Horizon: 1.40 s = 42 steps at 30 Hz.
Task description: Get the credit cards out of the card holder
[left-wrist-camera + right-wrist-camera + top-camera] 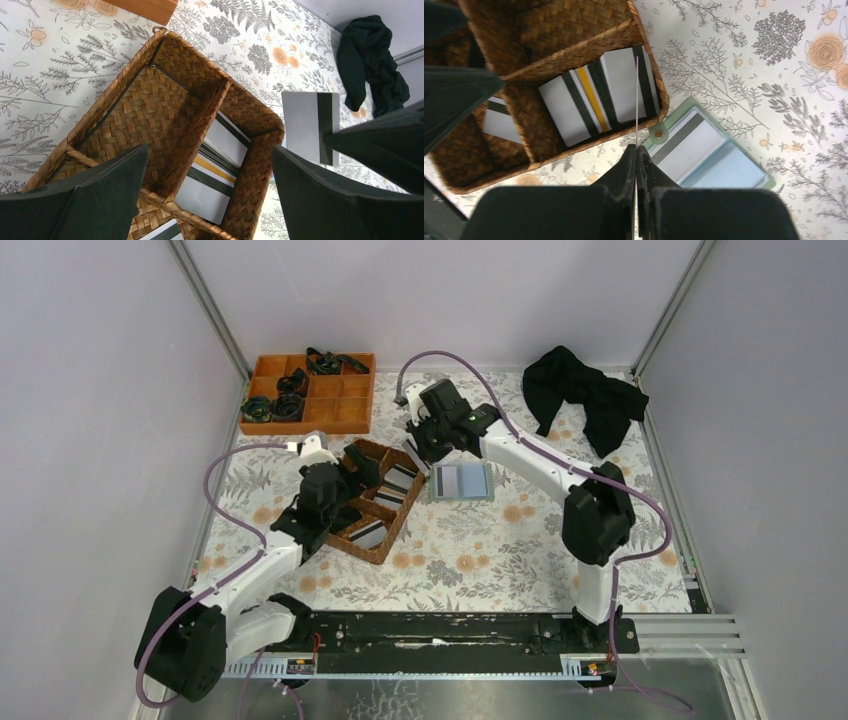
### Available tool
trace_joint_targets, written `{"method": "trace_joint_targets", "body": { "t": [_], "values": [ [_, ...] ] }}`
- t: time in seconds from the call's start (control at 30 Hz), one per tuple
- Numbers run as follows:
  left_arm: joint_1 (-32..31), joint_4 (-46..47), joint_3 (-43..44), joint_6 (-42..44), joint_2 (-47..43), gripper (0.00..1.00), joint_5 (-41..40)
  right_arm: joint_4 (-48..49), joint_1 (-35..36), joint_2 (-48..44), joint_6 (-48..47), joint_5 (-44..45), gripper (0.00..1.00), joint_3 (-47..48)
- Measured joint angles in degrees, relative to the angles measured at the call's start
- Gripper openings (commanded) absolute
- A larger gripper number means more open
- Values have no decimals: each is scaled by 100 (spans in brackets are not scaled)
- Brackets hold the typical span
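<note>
The card holder (462, 482) lies open on the flowered mat, light blue inside (719, 160), with a grey, dark-striped card in a slot. My right gripper (432, 438) (636, 147) is shut on one of the credit cards, which shows edge-on as a thin white line (637, 95) and as a grey striped face (306, 125). It hangs between the holder and the wicker basket. My left gripper (338, 492) (210, 150) hovers open over the basket with nothing between its fingers. Several credit cards (215, 170) (594, 100) lie in one basket compartment, and another card (499, 122) lies in a neighbouring one.
The brown wicker basket (412, 502) (165, 95) sits left of the holder. An orange divided tray (345, 415) with black items stands at the back left. A black cloth (585, 395) (370, 60) is bunched at the back right. Walls enclose the table.
</note>
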Motion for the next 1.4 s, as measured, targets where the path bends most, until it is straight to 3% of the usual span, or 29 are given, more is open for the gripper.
{"method": "trace_joint_targets", "body": {
  "t": [0.33, 0.77, 1.0, 1.4],
  "values": [
    [146, -68, -72, 7, -98, 100, 24, -1084, 7, 710, -979, 269, 0, 1139],
    [186, -66, -81, 74, 13, 100, 166, -2205, 20, 1322, -1836, -468, 0, 2739],
    [188, -66, -83, 103, 22, 100, 170, -2632, 177, 1974, -2031, -509, 0, 3235],
    [214, -55, -144, 179, 105, 100, 177, -2776, 308, 2168, -2116, -474, 0, 3558]
  ]
}}
